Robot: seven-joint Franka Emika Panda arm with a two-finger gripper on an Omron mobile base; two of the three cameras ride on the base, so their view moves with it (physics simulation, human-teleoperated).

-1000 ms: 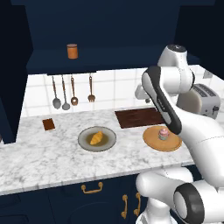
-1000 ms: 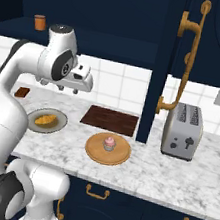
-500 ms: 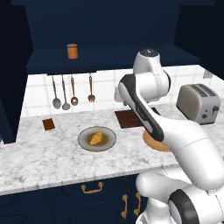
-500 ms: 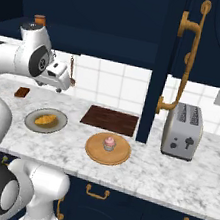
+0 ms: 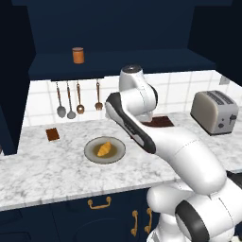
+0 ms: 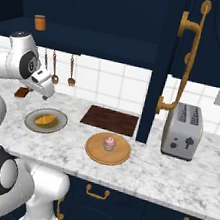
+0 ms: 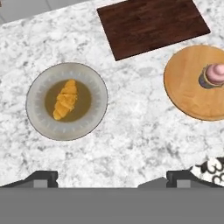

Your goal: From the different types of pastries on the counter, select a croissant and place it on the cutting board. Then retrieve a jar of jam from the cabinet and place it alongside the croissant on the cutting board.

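Your jaws stood wide and empty, their dark tips far apart at the bottom of the hand view, hanging high above the marbled tabletop (image 7: 131, 131) with nothing between them. In the right base view the gripper (image 6: 47, 94) hovered above and just behind the grey plate (image 6: 46, 120).

The croissant (image 7: 65, 99) lay in the middle of that plate (image 7: 66, 101), up and to the left of your jaws in the hand view, long axis running roughly top to bottom. I judged it light, soft and flaky, so it would crush under a hard squeeze; taking it across the thick middle, jaws astride its short width, looked the safest hold. The plate's raised rim left little room for the tips, so a straight descent would suit.

The cutting board (image 7: 152, 25) lay bare, well apart from the plate with open marble between. The round wooden plate (image 7: 192, 83) with the pink cupcake (image 7: 214, 74) sat beside the board, clear of the straight path. The jar of jam (image 5: 78, 55) stood on the cabinet shelf (image 5: 118, 61).
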